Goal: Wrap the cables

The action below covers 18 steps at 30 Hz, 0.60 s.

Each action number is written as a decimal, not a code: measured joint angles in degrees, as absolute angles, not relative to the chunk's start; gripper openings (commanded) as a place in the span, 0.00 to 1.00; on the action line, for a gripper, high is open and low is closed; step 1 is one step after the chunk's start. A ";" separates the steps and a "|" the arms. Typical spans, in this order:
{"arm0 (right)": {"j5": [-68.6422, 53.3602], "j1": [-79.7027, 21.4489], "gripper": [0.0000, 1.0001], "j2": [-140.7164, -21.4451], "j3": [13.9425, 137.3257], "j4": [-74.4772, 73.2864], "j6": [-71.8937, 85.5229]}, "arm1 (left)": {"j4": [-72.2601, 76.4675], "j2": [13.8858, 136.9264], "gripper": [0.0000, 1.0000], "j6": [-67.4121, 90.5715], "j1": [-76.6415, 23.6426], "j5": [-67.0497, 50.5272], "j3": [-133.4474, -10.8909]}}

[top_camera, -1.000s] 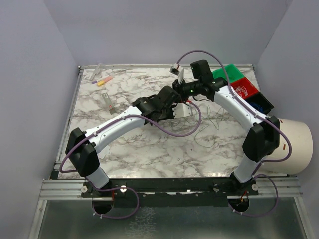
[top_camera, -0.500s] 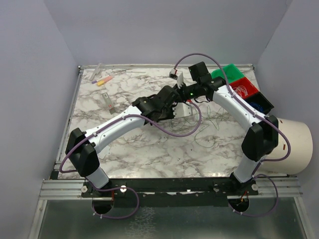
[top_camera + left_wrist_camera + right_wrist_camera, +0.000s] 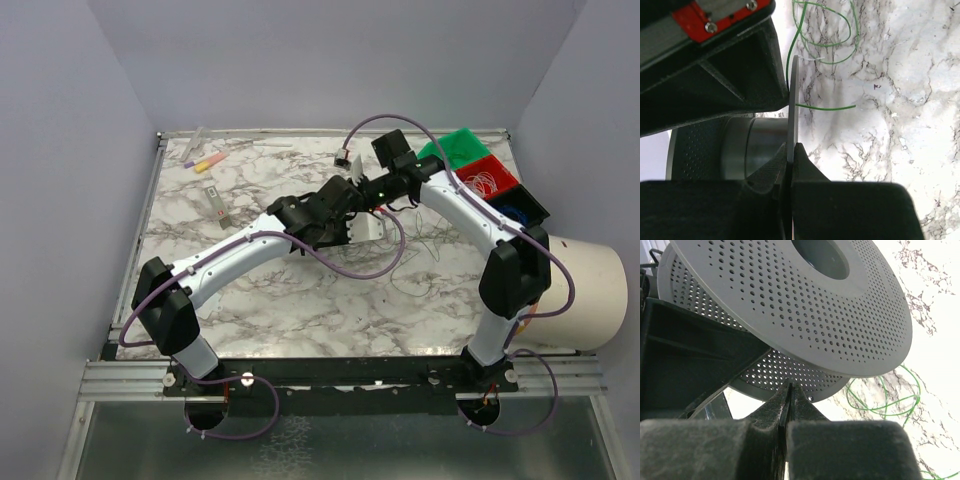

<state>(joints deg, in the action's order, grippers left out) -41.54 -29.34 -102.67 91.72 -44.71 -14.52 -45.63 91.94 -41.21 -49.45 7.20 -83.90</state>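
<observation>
Coiled cables (image 3: pixel 481 184) in red bin (image 3: pixel 503 166)

Lab enclosure; blank walls (image 3: pixel 300 60), marble-print table (image 3: pixel 290 305)

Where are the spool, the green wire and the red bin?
spool (image 3: pixel 790 305), right wrist view, perforated upper flange.
green wire (image 3: pixel 825 107), left wrist view, straight loose end.
red bin (image 3: pixel 510 170), top external view, right rim.
</observation>
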 measured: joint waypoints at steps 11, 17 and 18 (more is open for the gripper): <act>-44.97 -29.36 0.00 -103.20 91.77 -48.12 -20.45 | -49.17 91.92 0.00 -41.19 -49.63 3.99 -85.71; -47.42 -29.26 0.00 -102.72 89.76 -46.41 -21.12 | -51.24 91.83 0.00 -40.75 -49.23 2.11 -86.74; -47.83 -29.26 0.00 -102.72 89.47 -46.24 -21.12 | -51.64 91.83 0.00 -40.69 -49.10 1.67 -86.78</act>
